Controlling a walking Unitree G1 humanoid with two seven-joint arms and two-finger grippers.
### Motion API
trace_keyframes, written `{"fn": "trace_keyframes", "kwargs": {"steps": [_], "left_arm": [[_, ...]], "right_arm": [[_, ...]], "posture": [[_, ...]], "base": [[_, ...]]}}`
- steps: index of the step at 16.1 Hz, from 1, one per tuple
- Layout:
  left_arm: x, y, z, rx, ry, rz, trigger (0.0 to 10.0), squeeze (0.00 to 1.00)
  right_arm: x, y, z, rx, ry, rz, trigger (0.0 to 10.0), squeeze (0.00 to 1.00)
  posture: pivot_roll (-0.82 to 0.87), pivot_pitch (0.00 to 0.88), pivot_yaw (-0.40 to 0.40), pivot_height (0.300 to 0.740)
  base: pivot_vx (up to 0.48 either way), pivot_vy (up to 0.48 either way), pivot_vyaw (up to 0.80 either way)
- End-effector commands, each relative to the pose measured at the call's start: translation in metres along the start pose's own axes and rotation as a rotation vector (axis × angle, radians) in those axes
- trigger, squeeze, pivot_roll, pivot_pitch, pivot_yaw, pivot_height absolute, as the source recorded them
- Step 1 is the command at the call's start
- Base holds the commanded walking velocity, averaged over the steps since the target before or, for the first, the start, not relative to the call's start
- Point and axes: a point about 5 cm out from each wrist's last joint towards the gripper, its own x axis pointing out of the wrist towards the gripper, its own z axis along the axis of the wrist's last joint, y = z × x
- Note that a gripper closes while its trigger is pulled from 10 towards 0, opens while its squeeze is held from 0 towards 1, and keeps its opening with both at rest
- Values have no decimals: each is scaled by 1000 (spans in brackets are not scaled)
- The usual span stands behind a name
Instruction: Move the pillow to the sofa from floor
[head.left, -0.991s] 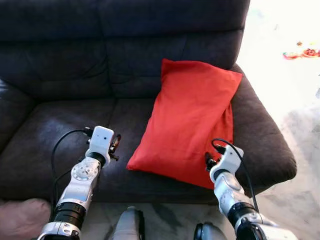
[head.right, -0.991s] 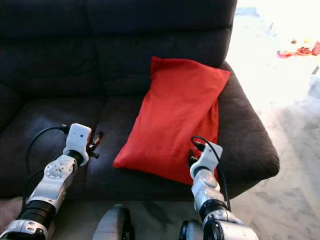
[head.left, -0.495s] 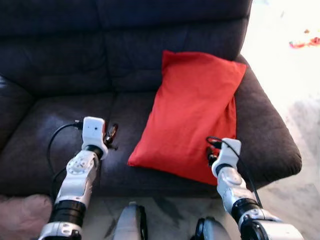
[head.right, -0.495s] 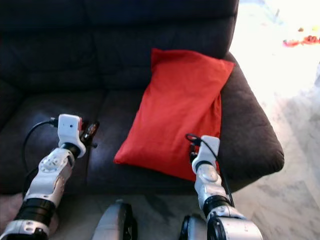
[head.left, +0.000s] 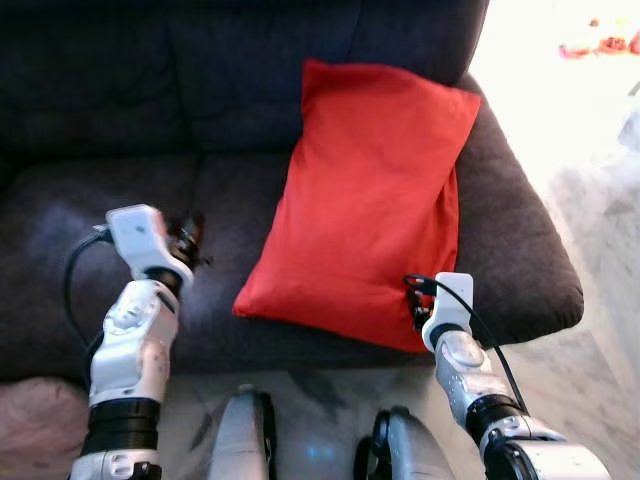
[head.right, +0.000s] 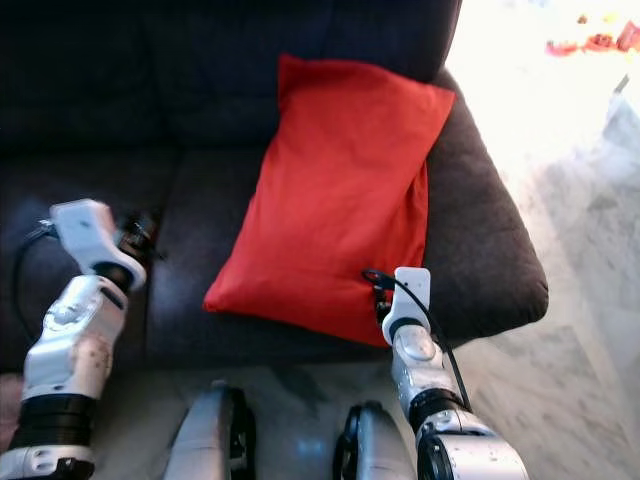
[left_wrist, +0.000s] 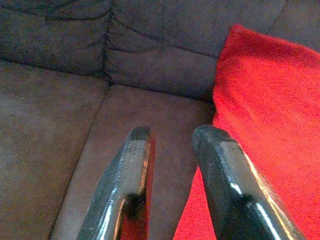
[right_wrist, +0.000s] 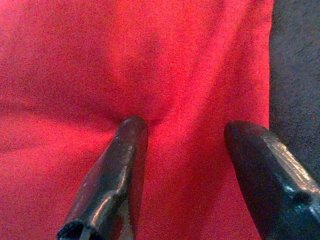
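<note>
**Pillow on the sofa, both end effectors free**

Dark sofa (head.left: 120, 110) across the scene, pale marbled floor (head.left: 600, 230) to the right. Red pillow (head.left: 370, 190) lying on the right seat cushion, top edge leaning against the backrest. Left end effector (left_wrist: 172, 145) above the seat just beside the pillow's left edge, 2 fingers slightly parted, nothing held. Right end effector (right_wrist: 187, 135) over the pillow's lower right corner, fingers wide apart, gripping nothing; 1 fingertip (right_wrist: 132, 130) right at the fabric.
</note>
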Motion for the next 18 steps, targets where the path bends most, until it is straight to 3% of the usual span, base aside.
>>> {"fn": "trace_keyframes", "kwargs": {"steps": [1, 7, 8, 9, 18], "left_arm": [[-5, 2, 3, -13, 7, 14, 10000, 0], [-10, -5, 20, -69, -22, 29, 10000, 0], [-10, -5, 20, -72, -20, 29, 10000, 0], [-9, -7, 20, -75, -17, 30, 10000, 0], [4, -10, 25, -124, -13, 28, 10000, 0]], "right_arm": [[-2, -2, -8, -11, 32, 2, 10000, 0], [-2, 4, -5, 174, -7, 44, 10000, 0], [-2, 5, -5, 183, -9, 53, 2902, 0], [-2, 7, -4, 173, -15, 63, 0, 0], [-3, 3, -5, 197, -30, 59, 0, 0]], "posture": [[118, 303, -4, 657], [122, 323, -17, 657], [122, 320, -18, 657], [120, 309, -18, 657], [104, 250, 4, 657]], "base": [[0, 0, 0], [0, 0, 0], [0, 0, 0], [0, 0, 0], [0, 0, 0]]}}
